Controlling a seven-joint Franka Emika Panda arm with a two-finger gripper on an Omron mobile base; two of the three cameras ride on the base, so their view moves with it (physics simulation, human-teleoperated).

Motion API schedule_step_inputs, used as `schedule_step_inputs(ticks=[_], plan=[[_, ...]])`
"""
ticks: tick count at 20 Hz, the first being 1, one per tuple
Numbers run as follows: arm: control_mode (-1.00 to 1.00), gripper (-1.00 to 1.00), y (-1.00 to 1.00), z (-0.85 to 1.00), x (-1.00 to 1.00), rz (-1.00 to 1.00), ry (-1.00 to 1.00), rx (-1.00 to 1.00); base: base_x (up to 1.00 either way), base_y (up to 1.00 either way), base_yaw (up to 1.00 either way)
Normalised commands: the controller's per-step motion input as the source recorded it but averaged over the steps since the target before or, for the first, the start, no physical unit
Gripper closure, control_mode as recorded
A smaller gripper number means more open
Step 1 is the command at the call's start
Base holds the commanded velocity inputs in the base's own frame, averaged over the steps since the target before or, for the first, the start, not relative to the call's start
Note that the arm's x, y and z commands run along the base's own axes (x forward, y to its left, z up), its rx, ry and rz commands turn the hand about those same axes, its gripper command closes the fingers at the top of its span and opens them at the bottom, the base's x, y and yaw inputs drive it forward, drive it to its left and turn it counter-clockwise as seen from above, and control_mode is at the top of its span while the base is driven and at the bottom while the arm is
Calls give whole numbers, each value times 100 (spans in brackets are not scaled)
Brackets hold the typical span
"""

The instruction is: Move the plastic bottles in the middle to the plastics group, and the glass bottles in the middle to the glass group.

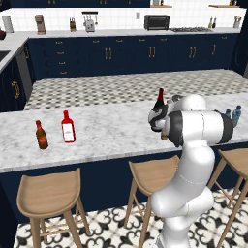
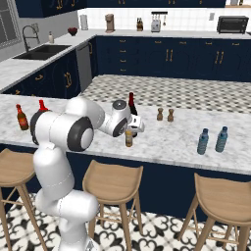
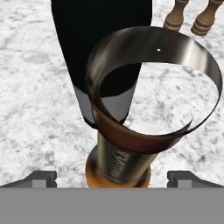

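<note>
The gripper [image 3: 112, 177] hangs over the small amber bottle [image 2: 129, 138] on the marble bench [image 2: 166, 142], its fingers [image 3: 40, 178] spread wide to either side and apparently not touching it. The tall wine bottle [image 2: 131, 104] stands just behind. Two blue plastic bottles [image 2: 203, 141] stand well off to the right; the red-labelled brown bottle [image 1: 41, 135] and flat red bottle [image 1: 68, 127] stand far left.
</note>
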Motion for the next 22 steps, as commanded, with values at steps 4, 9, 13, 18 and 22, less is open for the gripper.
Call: schedule_step_inputs(ticks=[4, 9, 13, 18, 22], plan=[[-100, 100, 0, 0, 0, 0, 0, 0, 0, 0, 0], [-100, 100, 0, 0, 0, 0, 0, 0, 0, 0, 0], [-100, 100, 0, 0, -12, 0, -1, 0, 0, 0, 0], [-100, 100, 14, 15, -42, 2, -1, 1, 0, 0, 0], [-100, 100, 69, 38, -41, 19, 0, 2, 0, 0, 0]])
